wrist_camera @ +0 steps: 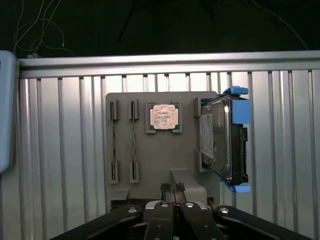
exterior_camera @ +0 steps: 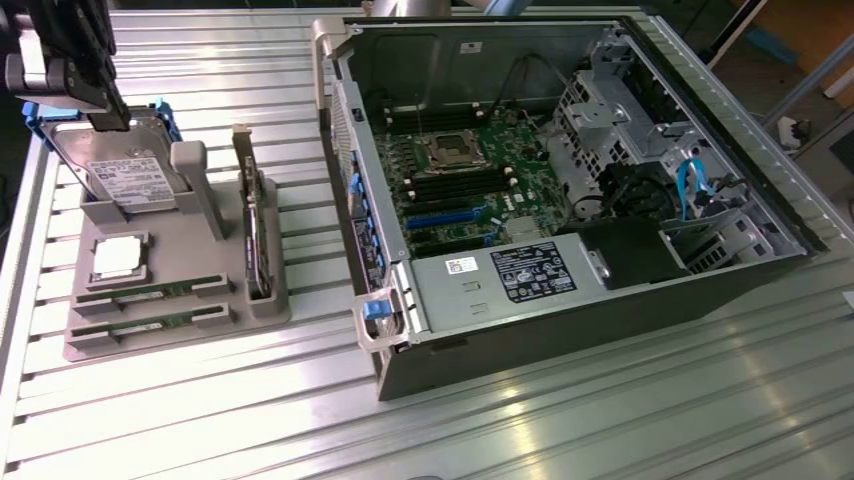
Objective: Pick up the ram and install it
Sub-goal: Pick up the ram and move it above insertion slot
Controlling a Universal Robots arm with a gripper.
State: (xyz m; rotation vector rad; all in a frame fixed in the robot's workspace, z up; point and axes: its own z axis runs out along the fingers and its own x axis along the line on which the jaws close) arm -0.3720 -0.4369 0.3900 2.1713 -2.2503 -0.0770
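Two thin green ram sticks lie edge-up in slots at the near end of a grey holder. From the wrist they appear as two narrow strips beside each other. My gripper hangs high over the holder with its two fingers pressed together, shut with nothing between them. The exterior view has the gripper at the far left, above the hard drive end of the holder and well away from the ram. The open computer case lies on its side with the motherboard exposed.
The holder also carries a silver hard drive in a blue bracket, a CPU and a dark expansion card standing on edge. The ribbed metal table runs under everything.
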